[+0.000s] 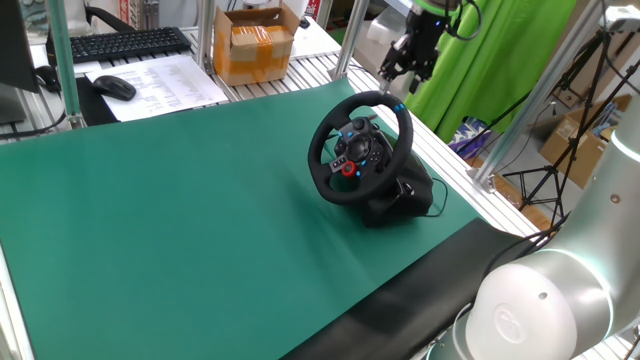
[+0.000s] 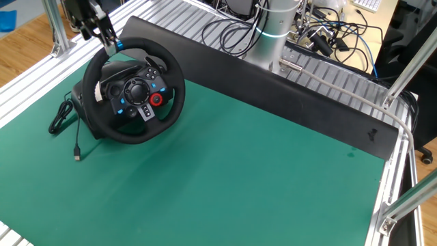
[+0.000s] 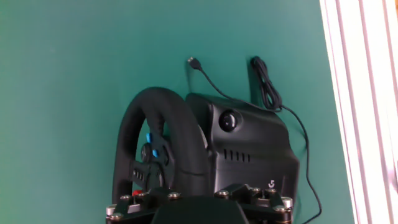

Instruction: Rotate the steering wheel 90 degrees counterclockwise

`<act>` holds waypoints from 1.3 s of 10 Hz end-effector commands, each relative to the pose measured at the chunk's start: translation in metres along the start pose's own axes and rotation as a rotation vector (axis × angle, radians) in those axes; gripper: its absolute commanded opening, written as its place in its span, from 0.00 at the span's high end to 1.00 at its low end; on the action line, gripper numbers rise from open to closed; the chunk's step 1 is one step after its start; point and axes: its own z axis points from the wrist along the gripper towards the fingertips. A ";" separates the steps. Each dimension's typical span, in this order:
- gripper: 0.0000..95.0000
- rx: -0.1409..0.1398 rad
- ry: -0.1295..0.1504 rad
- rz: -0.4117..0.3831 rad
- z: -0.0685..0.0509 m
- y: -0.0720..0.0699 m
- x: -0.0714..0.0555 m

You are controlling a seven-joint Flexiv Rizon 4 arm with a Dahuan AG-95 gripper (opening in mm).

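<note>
On the green-matted tabletop (image 1: 180,230), near its aluminium-slatted edge, stands the steering wheel (image 1: 360,148), rim tilted on a black base (image 3: 252,146); the hub carries a red knob (image 2: 156,99) and blue buttons, and a small blue stripe (image 2: 119,46) marks the top of the rim. Above that stripe hangs the end effector (image 1: 405,68), dark fingers pointing down, close to the rim; whether they touch it, and whether they are spread or pressed together, cannot be told from any view. Beside the base, a black cable (image 2: 63,116) lies coiled on the mat, and its loose plug end (image 2: 77,156) rests apart from the wheel. Beyond the mat, a cardboard box (image 1: 255,42) sits on the slatted frame, next to a keyboard (image 1: 115,44), a mouse (image 1: 114,87) and a printed sheet (image 1: 160,78). Upright aluminium posts (image 1: 350,35) rise behind the wheel, near the arm's path.
</note>
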 end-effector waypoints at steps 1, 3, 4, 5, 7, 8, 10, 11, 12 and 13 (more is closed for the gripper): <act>0.40 0.001 -0.004 0.028 -0.002 -0.003 0.009; 0.40 0.001 -0.007 0.058 -0.001 -0.002 0.020; 0.40 0.001 -0.008 0.060 -0.001 0.000 0.023; 0.40 0.003 -0.012 0.072 0.000 0.004 0.032; 0.40 0.009 -0.033 0.091 0.002 0.010 0.051; 0.40 0.007 -0.043 0.111 0.002 0.012 0.060; 0.40 0.002 -0.082 0.123 0.003 0.015 0.073; 0.40 0.006 -0.099 0.129 0.005 0.018 0.075; 0.40 0.009 -0.103 0.127 0.005 0.018 0.076; 0.40 0.008 -0.105 0.131 0.005 0.018 0.076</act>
